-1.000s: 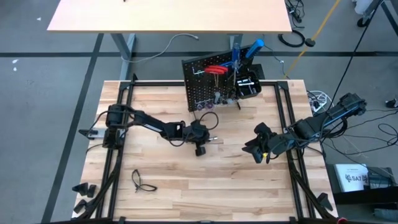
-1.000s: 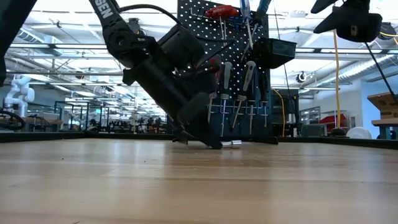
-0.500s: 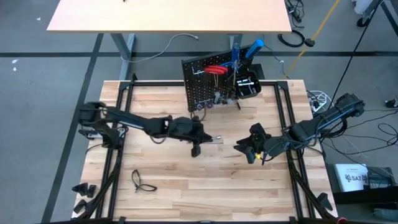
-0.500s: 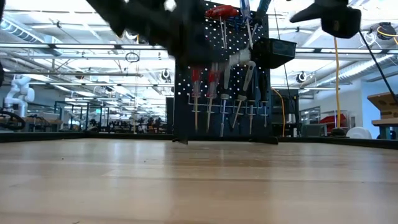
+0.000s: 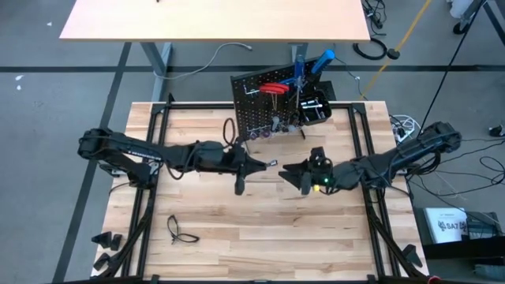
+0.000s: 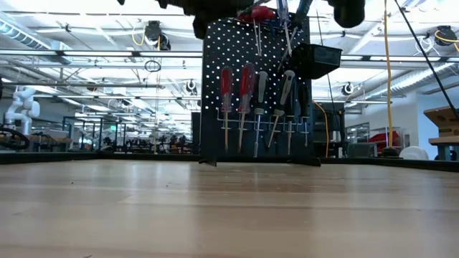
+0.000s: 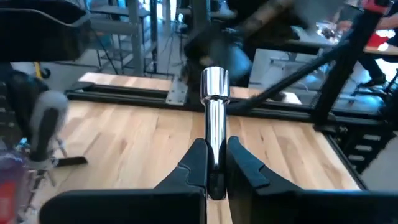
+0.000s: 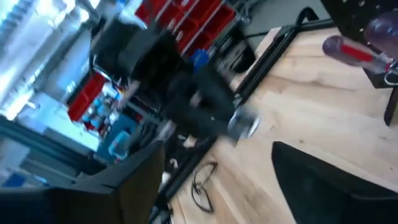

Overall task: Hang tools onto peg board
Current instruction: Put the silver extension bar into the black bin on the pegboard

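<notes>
The left gripper [image 5: 264, 165] is above the middle of the table [image 5: 205, 237], in front of the peg board [image 5: 260, 110], and its jaws are closed on a silver bit [image 7: 215, 118]. In the left wrist view the bit stands straight out between the two fingers [image 7: 194, 163], with its thicker end pointing away from the arm. The right gripper [image 5: 290, 172] is very near, facing the left one, and its jaws are wide open with nothing between them. The bit's free end points toward these open jaws, so I judge that a handover from left to right is the step in hand.

To do it well, the right jaws should come around the free, thick end of the bit and close firmly before the left jaws let go. The two arms should stay in one line, because the bit is short and smooth and can slip out if it is pushed sideways. The left jaws should open only when the right grip is sure.

On the peg board I count two red-handled screwdrivers [image 6: 226, 100] hanging side by side, and next to them about four silver or grey tools [image 6: 262, 107] on the same rail. Higher up is one red tool [image 6: 256, 12] and one black bin [image 6: 315, 61] at the side. One pair of glasses [image 5: 180, 230] lies on the table near the left arm.
</notes>
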Robot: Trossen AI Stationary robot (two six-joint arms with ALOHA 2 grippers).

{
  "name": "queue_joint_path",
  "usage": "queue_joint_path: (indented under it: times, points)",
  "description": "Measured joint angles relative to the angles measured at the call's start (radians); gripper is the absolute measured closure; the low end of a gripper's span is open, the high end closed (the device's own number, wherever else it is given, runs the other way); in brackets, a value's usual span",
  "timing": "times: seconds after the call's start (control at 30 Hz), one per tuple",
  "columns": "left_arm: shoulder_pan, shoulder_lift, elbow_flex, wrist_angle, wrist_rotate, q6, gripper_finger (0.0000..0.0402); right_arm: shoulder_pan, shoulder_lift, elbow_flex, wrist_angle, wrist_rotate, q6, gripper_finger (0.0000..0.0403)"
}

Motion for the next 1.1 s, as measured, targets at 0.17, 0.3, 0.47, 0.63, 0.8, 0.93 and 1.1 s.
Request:
queue_joint_path:
  times: [0.17,0.3,0.47,0.63,0.8,0.93,1.1]
  points:
    - [-0.03,0.004,0.0,-0.026,-0.081,0.019,0.0377,-0.028,0.0,0.0,0.034,0.001,0.047,0.009]
    - [-0.04,0.003,0.0,-0.011,-0.122,0.019,0.0377,-0.045,0.008,0.0,0.022,-0.001,0.095,0.009]
    - [-0.04,0.003,0.0,-0.006,-0.131,0.019,0.0377,-0.062,0.06,0.0,0.034,-0.002,0.147,0.0099]
    - [-0.04,0.003,0.0,-0.017,-0.133,0.019,0.0377,-0.087,0.116,0.0,0.115,0.003,0.133,0.01]
    - [-0.039,0.003,0.0,-0.023,-0.133,0.019,0.0377,-0.11,0.15,0.0,0.165,0.0,0.124,0.0107]
    - [-0.039,0.003,0.001,-0.023,-0.133,0.019,0.0377,-0.12,0.165,0.0,0.171,-0.021,0.127,0.013]
    - [-0.039,0.003,0.001,-0.032,-0.133,0.019,0.0377,-0.123,0.166,0.0,0.171,-0.016,0.122,0.0185]
